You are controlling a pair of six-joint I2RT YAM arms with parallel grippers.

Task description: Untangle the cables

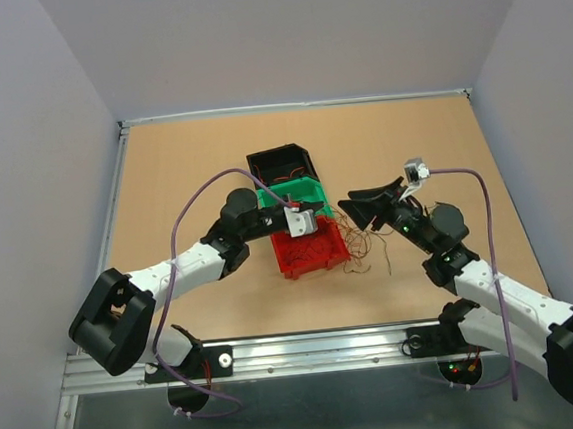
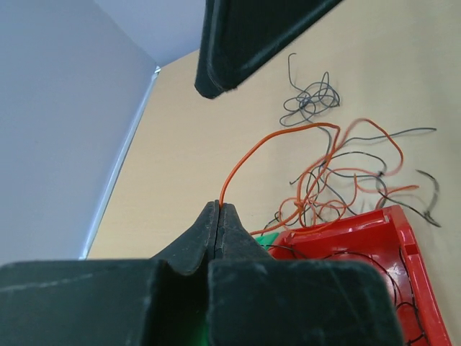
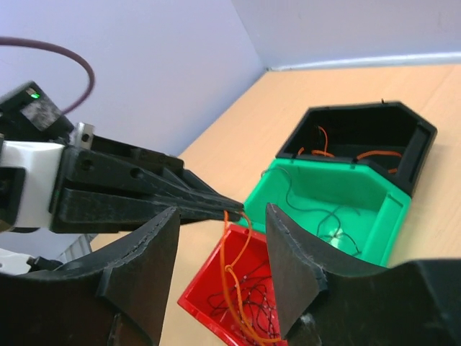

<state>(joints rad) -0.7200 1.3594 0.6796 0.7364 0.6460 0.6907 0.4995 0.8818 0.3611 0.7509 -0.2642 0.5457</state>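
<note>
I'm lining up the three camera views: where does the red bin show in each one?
Top external: red bin near the picture's centre.
Left wrist: red bin in the lower right corner.
Right wrist: red bin at bottom centre.
Shared landmark: the green bin beside it.

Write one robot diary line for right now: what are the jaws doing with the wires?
left jaws: shut on orange cable | right jaws: open, holding nothing | red bin: cables inside
</note>
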